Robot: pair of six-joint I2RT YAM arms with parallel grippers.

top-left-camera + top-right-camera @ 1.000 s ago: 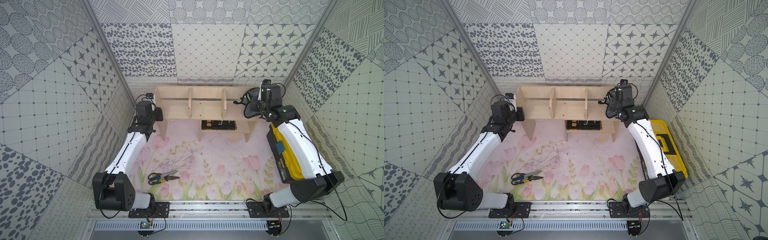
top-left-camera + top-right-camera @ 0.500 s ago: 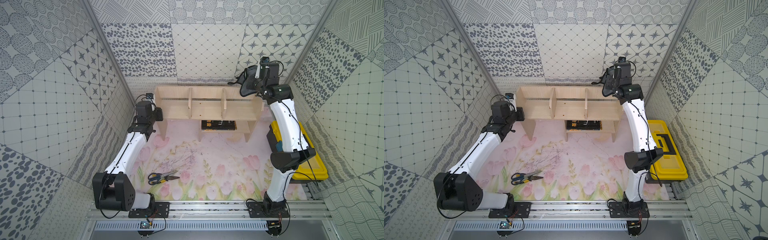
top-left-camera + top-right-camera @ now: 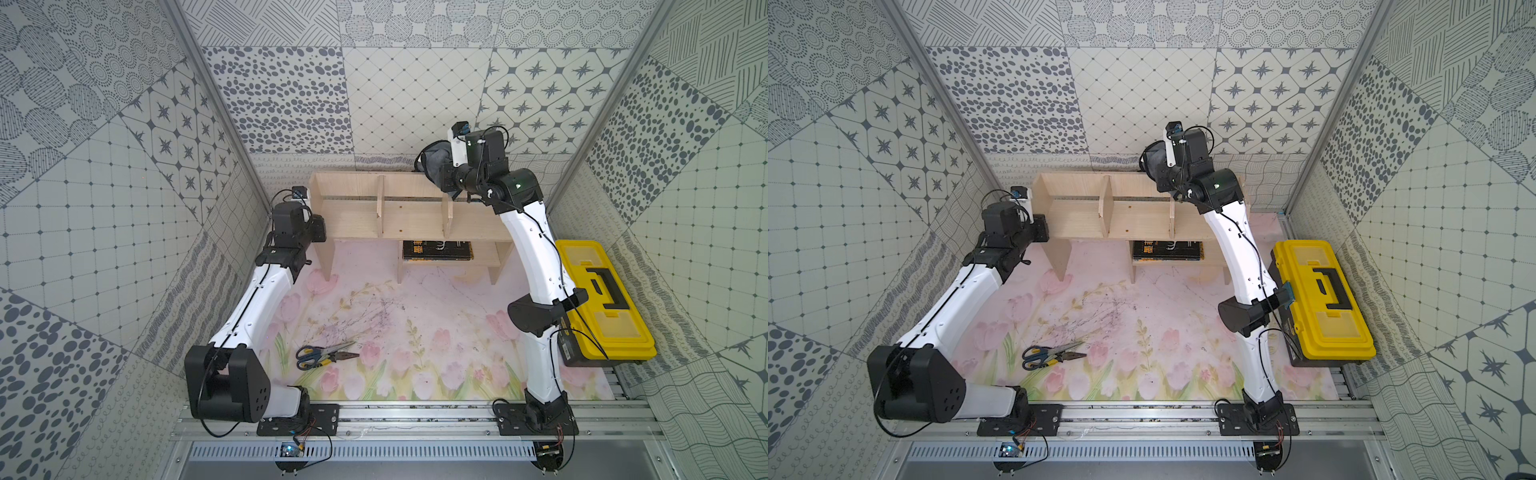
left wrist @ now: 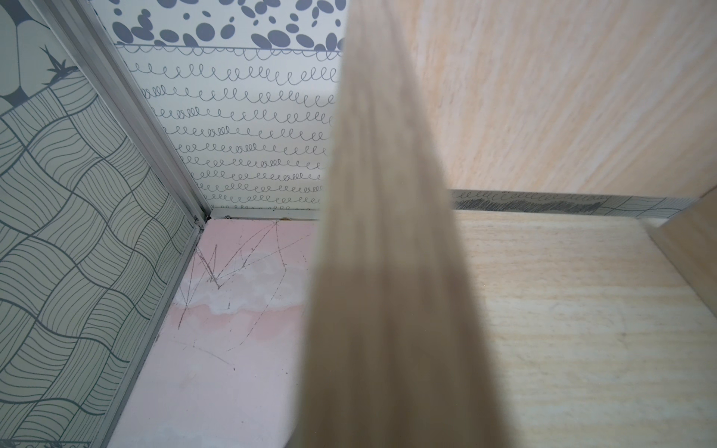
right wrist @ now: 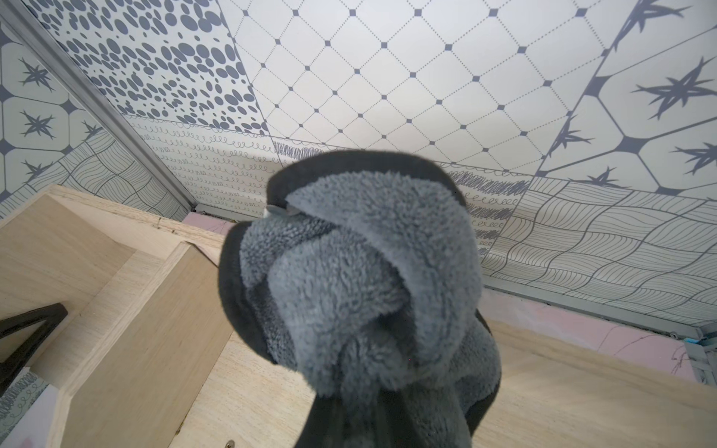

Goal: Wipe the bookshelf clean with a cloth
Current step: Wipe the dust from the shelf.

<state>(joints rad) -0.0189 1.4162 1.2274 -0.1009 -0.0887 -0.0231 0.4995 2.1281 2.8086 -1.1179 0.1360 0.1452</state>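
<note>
Bookshelf (image 3: 407, 216) is the reference. Right tool (image 3: 444, 176) clamps bunched grey cloth (image 5: 368, 279), raised over the bookshelf's middle bay near its back edge. Left tool (image 3: 319, 227) is closed narrow at the bookshelf's left end panel, apparently pinching it; the fingers are hidden.

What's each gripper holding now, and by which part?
Right gripper: the cloth, bunched; exact grip spot hidden. Left gripper: apparently the bookshelf, by the edge of its left end panel.
</note>
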